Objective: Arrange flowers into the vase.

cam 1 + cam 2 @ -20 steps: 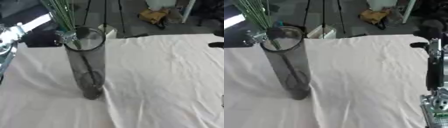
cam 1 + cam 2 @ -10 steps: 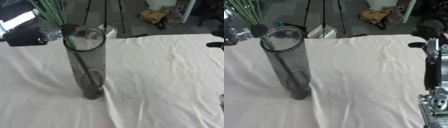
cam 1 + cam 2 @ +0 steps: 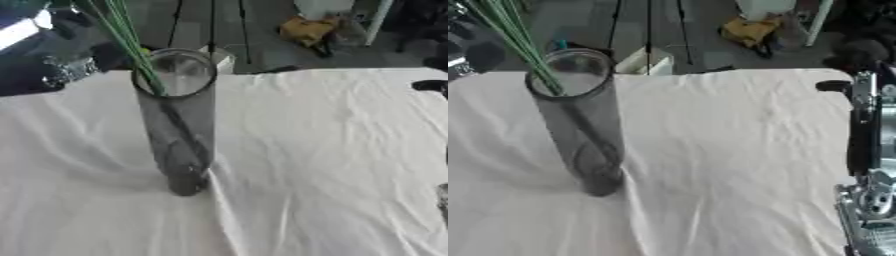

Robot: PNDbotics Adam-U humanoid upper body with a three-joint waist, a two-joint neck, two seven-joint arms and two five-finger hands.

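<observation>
Stems [image 3: 131,42]: the thin green stems are already in the vase [image 3: 179,125], released; they are leaning up and left across its rim, with their lower ends showing dark through the glass toward the base.
Vase: it is standing upright on the white cloth [image 3: 315,150] over the desk, left of centre.
Left robot hand [image 3: 48,60]: it is showing as a dark, blurred mass just left of the rim, near the stems; its fingers are open and have already released them.
Right robot hand: it is appearing along the right edge.
Step in hand: you are drawing the open left hand away from the stems.
Doing it well: keep the hand off the rim, since a tall, narrow vase is looking easy to tip, and draw it back without catching the stems.
</observation>
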